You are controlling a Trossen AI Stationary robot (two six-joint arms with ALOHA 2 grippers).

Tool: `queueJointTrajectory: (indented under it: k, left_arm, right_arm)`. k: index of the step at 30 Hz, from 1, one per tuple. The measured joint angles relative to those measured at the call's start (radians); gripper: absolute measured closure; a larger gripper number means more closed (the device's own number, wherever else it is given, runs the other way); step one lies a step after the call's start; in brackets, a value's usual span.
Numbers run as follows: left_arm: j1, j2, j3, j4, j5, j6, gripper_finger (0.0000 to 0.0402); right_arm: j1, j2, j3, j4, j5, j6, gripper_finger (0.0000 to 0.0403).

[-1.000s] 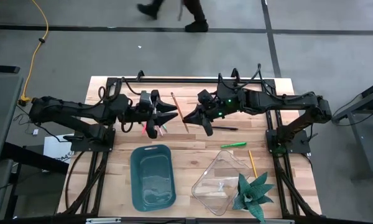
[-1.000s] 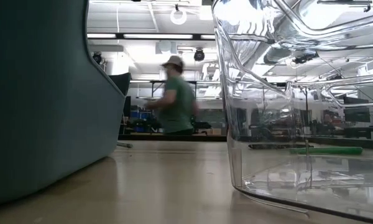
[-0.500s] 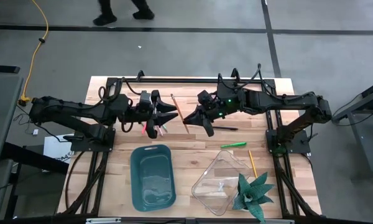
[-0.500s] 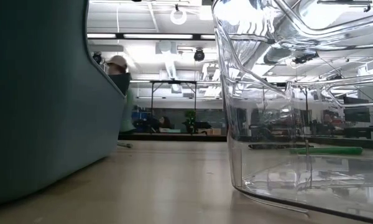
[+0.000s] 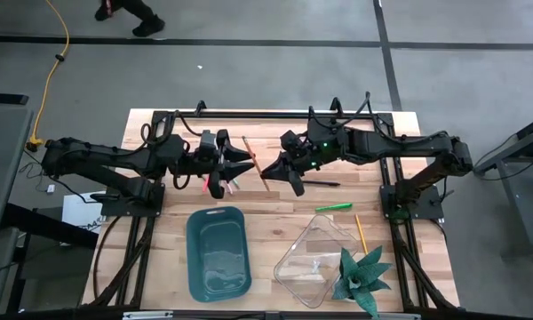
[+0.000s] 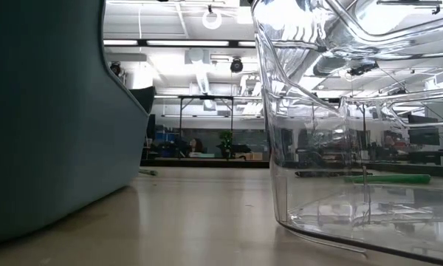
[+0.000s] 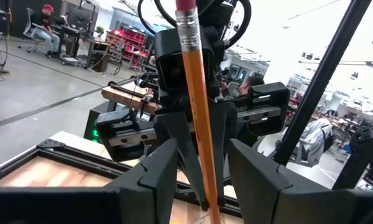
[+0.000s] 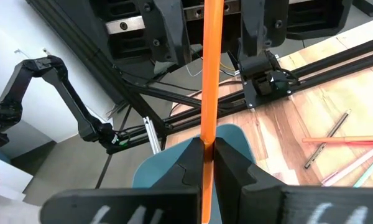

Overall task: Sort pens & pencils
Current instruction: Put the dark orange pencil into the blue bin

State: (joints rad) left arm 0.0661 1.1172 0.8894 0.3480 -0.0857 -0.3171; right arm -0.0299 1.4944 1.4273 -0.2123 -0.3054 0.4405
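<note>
The right end effector (image 5: pixel 268 168) clamps an orange pencil (image 5: pixel 252 158) above the table's (image 5: pixel 160 258) back middle, its lower end hidden. It seems near-upright. The left end effector (image 5: pixel 246 161) gapes beside it.

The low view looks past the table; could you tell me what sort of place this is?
Probably a robotics lab or workshop: ceiling strip lights over open floor, workbenches behind, and a yellow cable across bare concrete.

A large robotics lab or workshop is showing here: a wooden table (image 5: pixel 258 222) is standing on a grey concrete floor (image 5: pixel 249 80) marked with tape lines, while rows of ceiling lights (image 6: pixel 207 18) and cluttered workbenches (image 6: pixel 199 151) are stretching behind.
</note>
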Motion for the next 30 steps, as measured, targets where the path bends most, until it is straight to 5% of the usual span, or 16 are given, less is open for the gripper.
queueJointTrajectory:
  k: [17,30]
  left_arm:
    - [0.000,0.000,0.000,0.000,0.029,0.020,0.0375]
    - [0.000,0.000,0.000,0.001,0.028,0.025,0.0353]
  right_arm:
    - [0.000,0.000,0.000,0.003,-0.006,-0.004,0.0400]
    - [0.000,0.000,0.000,0.003,-0.019,-0.004,0.0400]
